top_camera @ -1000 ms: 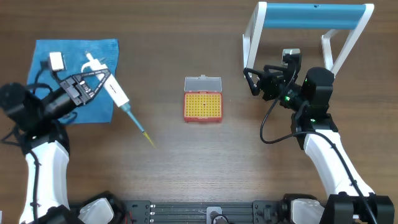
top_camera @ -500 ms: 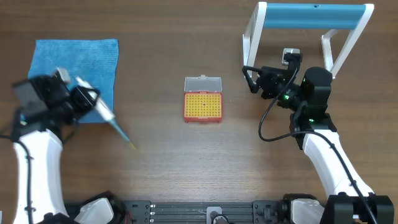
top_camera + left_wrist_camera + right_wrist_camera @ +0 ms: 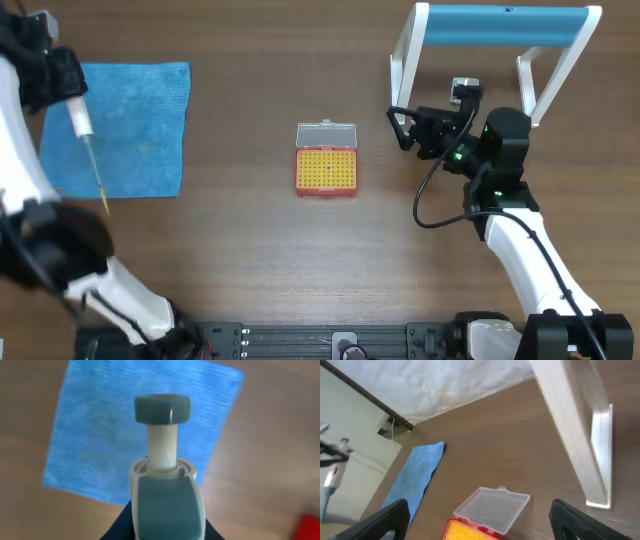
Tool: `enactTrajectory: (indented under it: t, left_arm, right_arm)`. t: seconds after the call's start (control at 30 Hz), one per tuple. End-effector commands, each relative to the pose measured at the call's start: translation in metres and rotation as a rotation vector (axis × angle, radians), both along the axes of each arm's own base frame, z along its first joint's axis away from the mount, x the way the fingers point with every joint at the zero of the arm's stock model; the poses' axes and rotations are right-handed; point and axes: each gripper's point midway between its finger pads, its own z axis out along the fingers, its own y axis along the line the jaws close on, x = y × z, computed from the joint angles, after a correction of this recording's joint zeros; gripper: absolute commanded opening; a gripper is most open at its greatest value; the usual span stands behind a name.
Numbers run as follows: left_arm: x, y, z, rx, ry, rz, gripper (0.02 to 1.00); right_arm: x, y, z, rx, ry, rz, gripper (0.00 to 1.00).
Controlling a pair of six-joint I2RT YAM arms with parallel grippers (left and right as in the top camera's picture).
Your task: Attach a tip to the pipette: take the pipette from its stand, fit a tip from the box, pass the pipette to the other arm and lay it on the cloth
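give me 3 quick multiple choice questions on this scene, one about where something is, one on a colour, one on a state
1. Where is the box?
A. between the cloth and the stand
B. on the cloth
C. inside the stand

2. What colour is the cloth?
A. red
B. blue
C. white

3. What state is the right gripper in?
A. shut on a tip
B. shut on the box lid
C. open, holding nothing

Answers:
1. A, since the top view shows the box mid-table, with the cloth to its left and the stand to its right.
2. B, since the cloth is blue in the top view and in both wrist views.
3. C, since its fingers stand wide apart in the right wrist view with nothing between them.
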Motion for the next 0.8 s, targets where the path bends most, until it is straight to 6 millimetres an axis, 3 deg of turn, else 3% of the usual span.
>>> enactTrajectory:
  t: [0.03, 0.17, 0.67, 0.8]
  left_arm:
    - [0.038, 0.04, -0.009, 0.127, 0.03, -0.026, 0.027]
    - [0.031, 0.052, -0.047, 0.173, 0.183, -0.104, 0.027]
    - [0.057, 0.028, -0.131, 0.159, 0.314, -0.302, 0.025]
    - [0.057, 0.022, -0.161, 0.123, 0.365, -0.322, 0.027]
  right_arm:
    - [-0.003, 0.012, 0.005, 0.009, -0.005, 0.025, 0.899]
    - [-0.006, 0.015, 0.001, 0.008, 0.017, 0.032, 0.899]
    - [-0.007, 0.019, 0.001, 0.007, 0.02, 0.041, 0.899]
    - [-0.006, 0.018, 0.0, 0.005, 0.02, 0.034, 0.899]
